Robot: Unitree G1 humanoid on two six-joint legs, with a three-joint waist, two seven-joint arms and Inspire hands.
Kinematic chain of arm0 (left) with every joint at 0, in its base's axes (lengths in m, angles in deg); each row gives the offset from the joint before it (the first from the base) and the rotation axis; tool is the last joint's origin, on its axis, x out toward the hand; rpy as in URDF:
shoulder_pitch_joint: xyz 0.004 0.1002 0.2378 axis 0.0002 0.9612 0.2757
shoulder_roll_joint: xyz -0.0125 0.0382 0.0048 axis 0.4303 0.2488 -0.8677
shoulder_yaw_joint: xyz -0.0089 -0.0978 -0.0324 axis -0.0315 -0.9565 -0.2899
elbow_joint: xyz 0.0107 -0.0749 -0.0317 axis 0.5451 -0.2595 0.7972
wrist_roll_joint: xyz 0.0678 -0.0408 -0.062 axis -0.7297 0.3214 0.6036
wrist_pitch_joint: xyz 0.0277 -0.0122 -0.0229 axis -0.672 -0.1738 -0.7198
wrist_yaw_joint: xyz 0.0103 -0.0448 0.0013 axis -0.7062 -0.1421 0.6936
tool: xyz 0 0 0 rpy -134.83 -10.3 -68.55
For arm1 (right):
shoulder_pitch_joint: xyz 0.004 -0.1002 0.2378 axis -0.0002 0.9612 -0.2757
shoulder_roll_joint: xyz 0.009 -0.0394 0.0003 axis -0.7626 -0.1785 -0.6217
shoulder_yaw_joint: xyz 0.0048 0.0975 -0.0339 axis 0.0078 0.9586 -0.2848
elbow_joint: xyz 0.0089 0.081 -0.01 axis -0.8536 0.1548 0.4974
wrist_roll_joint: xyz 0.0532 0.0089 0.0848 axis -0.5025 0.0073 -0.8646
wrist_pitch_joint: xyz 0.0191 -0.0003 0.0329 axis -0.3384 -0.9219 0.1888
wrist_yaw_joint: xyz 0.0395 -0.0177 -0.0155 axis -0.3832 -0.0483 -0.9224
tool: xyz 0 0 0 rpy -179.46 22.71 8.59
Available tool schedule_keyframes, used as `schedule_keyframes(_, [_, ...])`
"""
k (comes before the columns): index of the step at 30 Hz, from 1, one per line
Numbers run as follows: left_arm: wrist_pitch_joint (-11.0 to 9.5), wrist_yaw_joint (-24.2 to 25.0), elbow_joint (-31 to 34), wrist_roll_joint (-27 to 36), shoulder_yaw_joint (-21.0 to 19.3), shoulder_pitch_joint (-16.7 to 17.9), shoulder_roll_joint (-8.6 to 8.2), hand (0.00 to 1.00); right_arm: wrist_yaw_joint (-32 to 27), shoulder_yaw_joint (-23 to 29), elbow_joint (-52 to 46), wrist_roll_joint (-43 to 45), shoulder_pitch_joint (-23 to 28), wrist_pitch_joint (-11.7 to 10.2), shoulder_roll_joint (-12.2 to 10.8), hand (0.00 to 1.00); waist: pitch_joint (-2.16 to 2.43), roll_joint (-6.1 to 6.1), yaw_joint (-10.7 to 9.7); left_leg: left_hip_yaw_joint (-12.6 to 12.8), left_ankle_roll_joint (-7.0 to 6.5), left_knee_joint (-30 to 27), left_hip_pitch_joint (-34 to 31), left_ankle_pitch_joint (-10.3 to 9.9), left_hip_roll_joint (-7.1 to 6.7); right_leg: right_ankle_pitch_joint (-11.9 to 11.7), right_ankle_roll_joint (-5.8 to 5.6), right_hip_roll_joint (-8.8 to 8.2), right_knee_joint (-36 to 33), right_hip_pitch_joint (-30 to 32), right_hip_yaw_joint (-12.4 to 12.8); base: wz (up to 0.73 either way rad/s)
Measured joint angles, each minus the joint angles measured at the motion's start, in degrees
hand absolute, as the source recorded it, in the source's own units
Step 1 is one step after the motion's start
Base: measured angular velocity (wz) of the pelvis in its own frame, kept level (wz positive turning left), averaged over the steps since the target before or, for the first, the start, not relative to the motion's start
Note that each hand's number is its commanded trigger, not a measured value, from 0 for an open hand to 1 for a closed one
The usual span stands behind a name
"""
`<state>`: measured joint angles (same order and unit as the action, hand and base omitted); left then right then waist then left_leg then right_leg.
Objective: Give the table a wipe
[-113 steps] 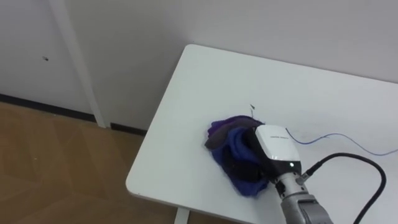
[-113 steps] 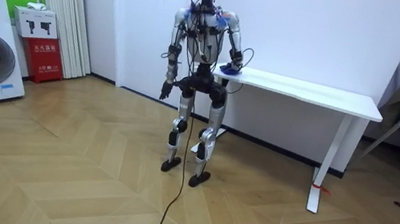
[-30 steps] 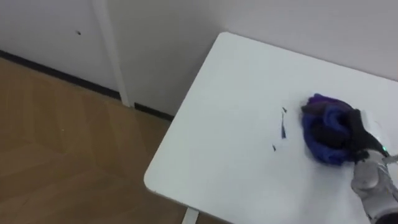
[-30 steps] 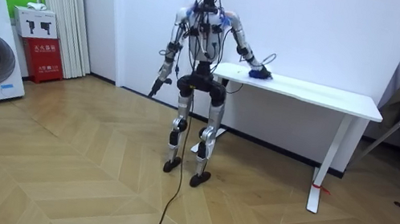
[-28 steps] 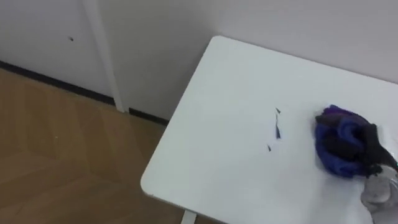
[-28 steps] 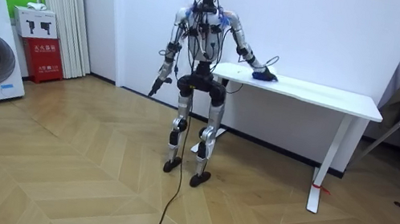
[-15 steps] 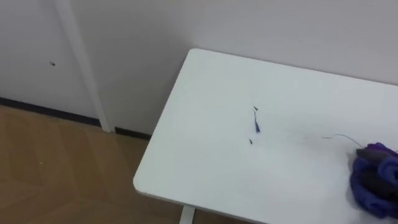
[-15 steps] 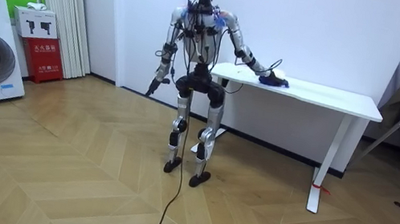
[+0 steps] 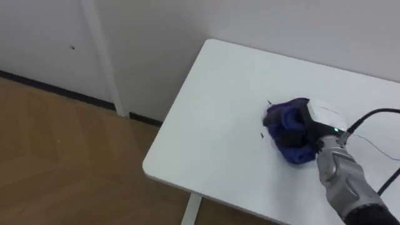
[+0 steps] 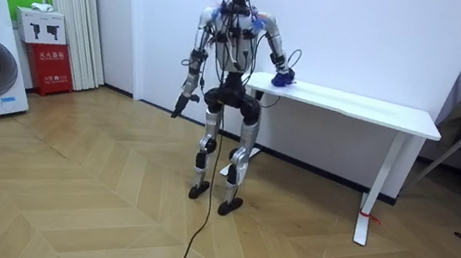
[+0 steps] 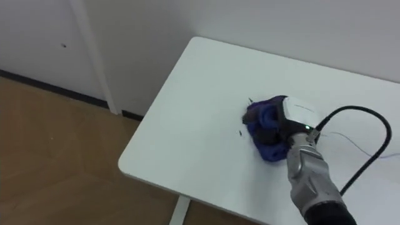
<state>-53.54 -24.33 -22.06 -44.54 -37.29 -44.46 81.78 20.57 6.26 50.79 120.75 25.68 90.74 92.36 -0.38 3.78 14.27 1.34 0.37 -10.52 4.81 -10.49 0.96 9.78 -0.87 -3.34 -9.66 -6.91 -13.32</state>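
Left hand hangs at my side, clear of the table; can't tell its state. Right hand is down on the tabletop, fingers curled into the bunched blue cloth, clamped on it. Cloth sits under and ahead of the palm. Small dark marks just left of the cloth.

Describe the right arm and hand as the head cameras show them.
Right hand: glossy white back shell with a small green light, dark fingers. Forearm: grey metal, ribbed. A thick black cable loops from the wrist. Left hand looks dark in the room view.
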Motion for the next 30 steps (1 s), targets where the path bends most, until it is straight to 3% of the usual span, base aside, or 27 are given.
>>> schedule_keyframes(4, [0.19,0.08,0.01,0.59,-0.14,1.64,0.50,0.00,-2.80,2.06,3.69,-4.75,2.09,-4.62,1.18,1.00,-0.01,-0.13,-2.13,-2.05,-0.06,0.16,0.70,-0.04,-0.47,0.07,-0.12,-0.36,0.27,-1.62,-1.38,0.28])
schedule_keyframes(9, [-0.41,0.36,0.06,-1.18,-2.06,1.96,0.34,0.00,-8.48,10.35,4.85,-7.17,9.15,-9.10,0.90,1.00,0.35,-0.49,-3.49,-1.91,-0.88,0.20,1.27,-0.60,-0.89,0.21,-0.50,-1.00,0.78,-2.72,-2.67,0.11])
schedule_keyframes(12, [-0.41,0.34,-0.01,-3.32,-4.68,2.51,0.35,0.00,-12.70,15.82,6.36,-10.22,14.29,-10.85,1.11,1.00,0.75,-0.79,-4.63,-1.24,-1.49,-0.68,1.80,-1.49,-1.18,0.98,-1.82,-1.79,-0.67,-3.06,-2.77,-0.09])
schedule_keyframes(14, [-0.46,0.19,-0.02,-4.08,-6.15,2.28,0.15,0.00,-16.59,18.07,8.59,-13.56,17.06,-11.03,1.14,1.00,1.31,-1.69,-5.71,-0.81,-2.11,-2.91,1.80,-3.07,-0.95,1.92,-2.67,-3.11,-4.58,-2.62,-4.33,-0.06])
schedule_keyframes(16, [-0.84,0.00,-0.02,-4.03,-6.14,1.83,0.19,0.00,-18.37,18.06,10.33,-15.16,17.06,-10.88,1.10,1.00,1.58,-2.50,-5.91,-0.25,-2.59,-4.85,1.76,-4.12,-0.53,2.27,-2.83,-4.09,-7.96,-1.79,-6.38,-0.20])
schedule_keyframes(18, [-1.47,-0.29,0.03,-4.03,-5.73,0.53,0.24,0.00,-19.07,17.62,10.38,-15.37,15.85,-9.36,0.59,1.00,1.69,-3.12,-5.22,1.11,-3.07,-6.31,1.00,-4.56,0.33,2.87,-3.14,-5.18,-12.45,0.11,-6.73,-0.33])
schedule_keyframes(20, [-3.30,-1.44,-1.61,-3.90,-3.79,-3.48,0.82,0.00,-21.04,16.63,10.78,-15.51,12.69,-4.62,-1.12,1.00,1.62,-3.59,-2.69,2.29,-2.73,-9.15,-1.09,-5.24,1.70,5.20,-3.48,-10.92,-21.35,2.81,-7.04,-0.34])
schedule_keyframes(21, [-3.67,-1.63,-2.07,-3.91,-3.27,-4.69,1.05,0.00,-21.31,15.44,10.96,-15.47,11.44,-3.05,-1.59,1.00,1.57,-3.64,-1.44,3.12,-2.40,-9.46,-1.51,-5.41,2.39,5.26,-3.43,-12.31,-22.22,3.45,-6.64,-0.71])
schedule_keyframes(23, [-6.17,-2.39,-6.14,-3.84,-1.72,-8.66,2.75,0.00,-20.19,7.91,11.46,-14.78,4.26,0.35,-2.83,1.00,1.05,-3.01,3.08,4.96,-0.10,-11.21,-4.72,-5.39,5.62,4.65,-4.29,-16.70,-20.86,6.31,-4.77,-1.00])
schedule_keyframes(24, [-6.56,-2.41,-6.85,-3.82,-1.72,-9.63,3.15,0.00,-19.45,6.07,11.40,-14.60,2.10,0.72,-3.52,1.00,0.84,-2.71,4.00,4.99,0.61,-11.58,-5.61,-5.30,6.41,4.40,-4.56,-17.13,-19.64,6.90,-3.82,-0.72])
schedule_keyframes(25, [-6.80,-2.40,-7.42,-3.76,-1.62,-11.27,3.86,0.00,-17.57,2.84,11.23,-12.98,-2.56,0.91,-4.85,1.00,0.14,-2.05,5.07,4.06,2.11,-12.67,-7.62,-5.16,8.00,3.38,-5.10,-17.70,-15.81,7.16,-2.79,-0.36])
schedule_keyframes(26, [-7.00,-2.34,-8.05,-3.27,-0.76,-13.36,4.74,0.00,-15.83,-0.11,10.50,-11.50,-6.37,0.03,-5.24,1.00,-0.51,-1.41,5.62,2.92,3.76,-13.91,-10.43,-4.85,9.81,1.60,-5.28,-17.68,-11.72,7.12,-2.13,-0.11])
schedule_keyframes(27, [-7.11,-2.29,-8.22,-2.47,-0.23,-14.12,5.05,0.00,-15.06,-0.56,10.22,-10.86,-7.90,-1.04,-5.23,1.00,-0.80,-1.00,5.93,2.07,4.71,-14.36,-11.79,-4.47,10.68,0.38,-5.42,-17.54,-10.01,7.16,-2.32,0.27])
schedule_keyframes(28, [-7.34,-2.20,-8.21,-0.51,0.90,-15.08,5.71,0.00,-13.77,-1.04,9.85,-10.31,-10.65,-2.63,-5.23,1.00,-1.03,-0.45,6.33,-0.01,6.71,-14.91,-14.40,-3.64,12.36,-2.32,-5.42,-17.22,-7.32,7.16,-3.27,0.52])
schedule_keyframes(29, [-7.24,-1.94,-8.26,-0.21,1.54,-14.94,6.41,0.00,-12.85,-0.96,9.72,-9.55,-12.50,-3.71,-5.22,1.00,-0.92,-0.11,6.32,-2.27,8.87,-14.84,-16.01,-2.72,14.06,-3.87,-5.75,-16.45,-5.52,7.10,-4.19,0.55])
schedule_keyframes(30, [-7.04,-1.67,-8.13,-0.13,1.47,-14.41,6.81,0.00,-12.47,-0.83,9.73,-8.78,-12.54,-4.29,-5.21,1.00,-0.97,-0.06,6.34,-3.14,10.18,-14.17,-16.14,-2.06,14.99,-3.97,-5.80,-15.66,-4.87,7.17,-4.09,0.53])
